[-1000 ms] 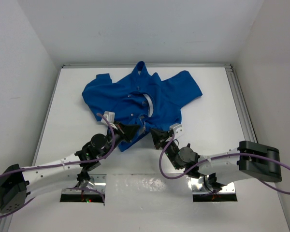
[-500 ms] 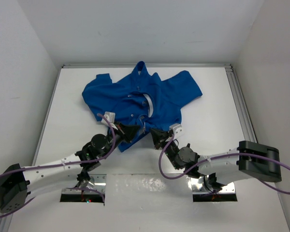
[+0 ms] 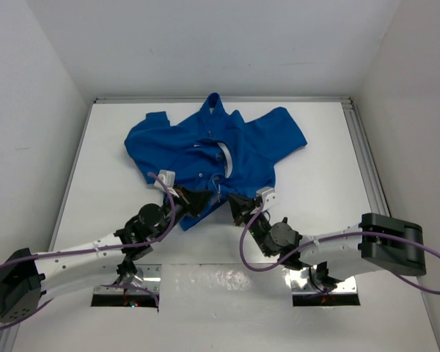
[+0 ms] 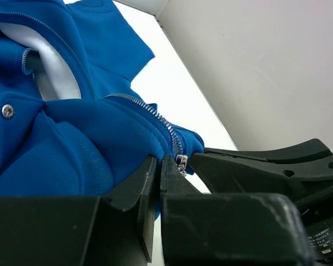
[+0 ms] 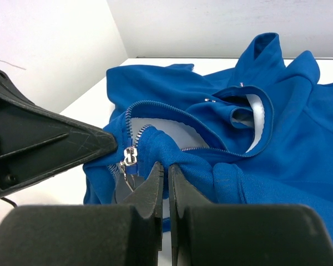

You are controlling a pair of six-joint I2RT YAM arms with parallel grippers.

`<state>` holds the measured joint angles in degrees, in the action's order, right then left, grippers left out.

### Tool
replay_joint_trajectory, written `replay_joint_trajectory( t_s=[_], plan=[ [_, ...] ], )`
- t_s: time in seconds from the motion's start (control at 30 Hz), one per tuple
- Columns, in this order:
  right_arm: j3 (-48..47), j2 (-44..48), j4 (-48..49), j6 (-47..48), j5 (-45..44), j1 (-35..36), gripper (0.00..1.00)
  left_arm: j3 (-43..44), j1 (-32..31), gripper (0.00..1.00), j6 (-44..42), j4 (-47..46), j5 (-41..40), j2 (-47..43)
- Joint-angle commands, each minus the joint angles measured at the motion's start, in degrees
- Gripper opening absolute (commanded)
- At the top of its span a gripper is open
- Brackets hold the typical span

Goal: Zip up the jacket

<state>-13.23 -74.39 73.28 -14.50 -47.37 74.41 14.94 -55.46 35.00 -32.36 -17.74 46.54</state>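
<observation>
Soft, rumpled blue jacket (image 3: 257, 147) sits toward 12 o'clock on the smooth white table (image 3: 323, 198). At its 6 o'clock hem, the left gripper (image 3: 199, 199) and right gripper (image 3: 237, 204) are both clamped tight on fabric, with the shiny little metal zipper pull (image 5: 130, 155) between the 2.

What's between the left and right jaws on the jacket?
The zipper slider and a small fold of the jacket hem. Each pair of jaws pinches the hem beside it. The right wrist view shows it most clearly.
</observation>
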Motion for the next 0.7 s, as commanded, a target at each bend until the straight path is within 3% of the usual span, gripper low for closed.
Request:
replay_joint_trajectory(
  t_s=[0.0,0.67],
  plan=[
    [-1.88,0.21,3.72,0.62,-0.35,0.65,0.00,-0.26,-0.88,0.00,0.50,-3.59,-0.19,-1.28],
    [-2.59,-0.23,3.63,1.49,-0.61,1.09,0.00,-0.26,-1.31,0.00,-0.11,-3.68,-0.98,-1.46]
  ],
)
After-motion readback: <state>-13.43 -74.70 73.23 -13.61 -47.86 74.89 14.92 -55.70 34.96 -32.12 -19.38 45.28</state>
